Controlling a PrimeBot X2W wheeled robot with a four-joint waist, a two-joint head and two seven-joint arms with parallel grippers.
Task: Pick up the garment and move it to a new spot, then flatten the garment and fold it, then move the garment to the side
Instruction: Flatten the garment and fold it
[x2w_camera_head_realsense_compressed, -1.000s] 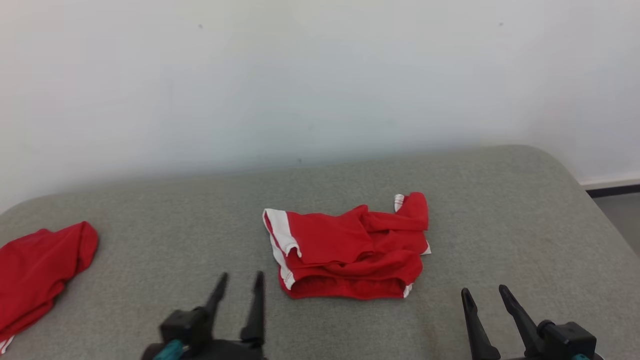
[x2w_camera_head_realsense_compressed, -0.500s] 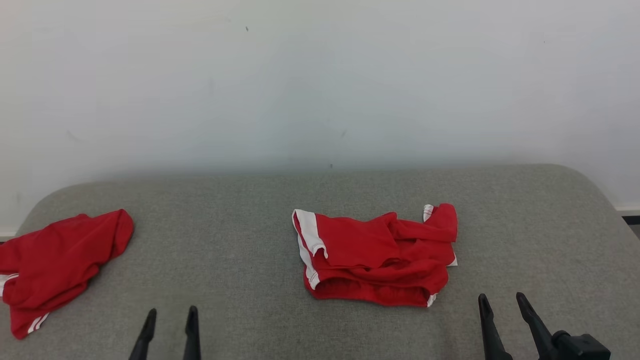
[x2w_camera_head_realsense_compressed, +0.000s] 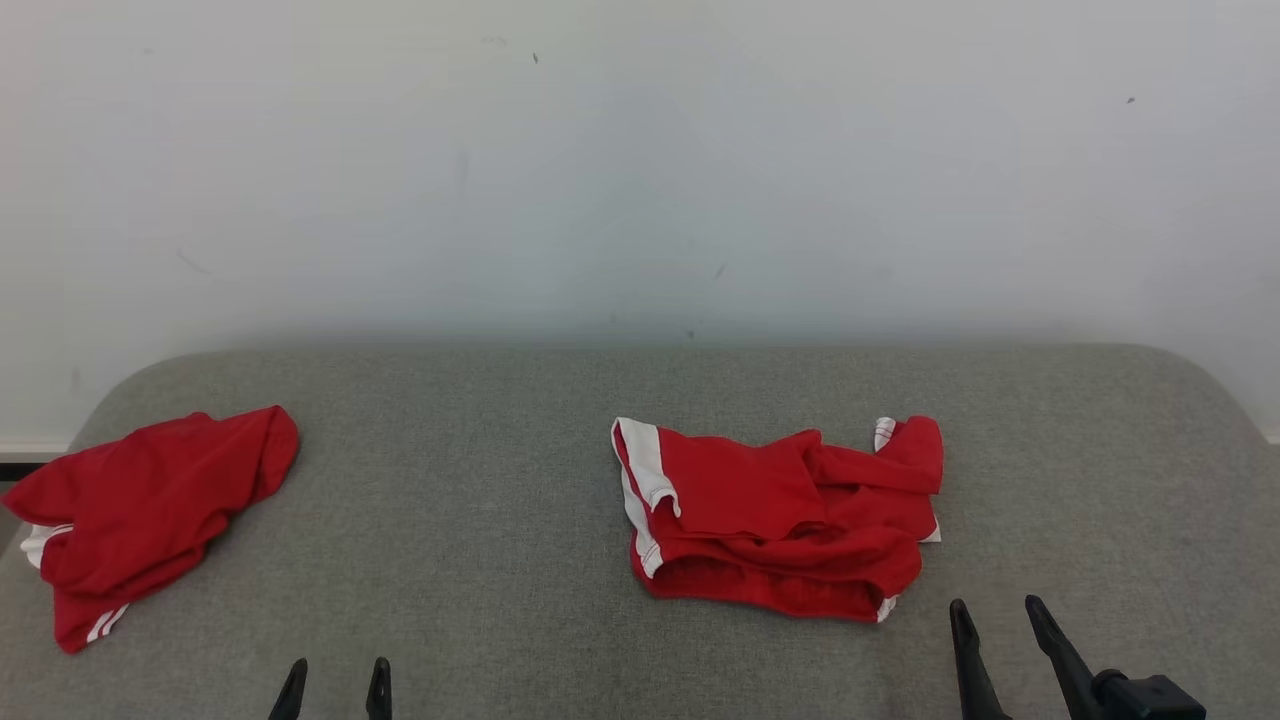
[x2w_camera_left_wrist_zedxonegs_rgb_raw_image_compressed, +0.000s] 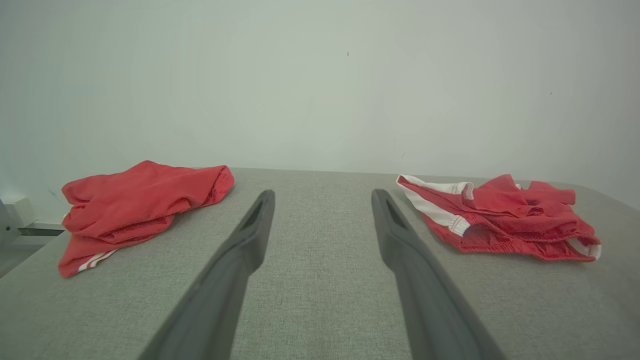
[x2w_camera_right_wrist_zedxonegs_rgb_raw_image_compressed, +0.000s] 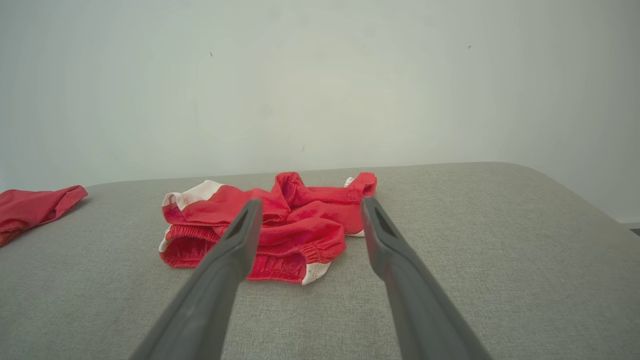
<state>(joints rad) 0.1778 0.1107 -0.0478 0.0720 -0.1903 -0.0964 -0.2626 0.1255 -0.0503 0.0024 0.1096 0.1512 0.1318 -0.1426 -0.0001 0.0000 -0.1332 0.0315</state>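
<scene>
red garment (x2w_camera_head_realsense_compressed: 780, 520) lying crumpled mid-frame; l fingers (x2w_camera_head_realsense_compressed: 378, 695) & r fingers (x2w_camera_head_realsense_compressed: 967, 650) hovering at bottom edge, both spread wide, empty.

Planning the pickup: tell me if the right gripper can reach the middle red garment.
Probably yes: the right gripper is open, with just bare surface between it and the middle garment.
</scene>
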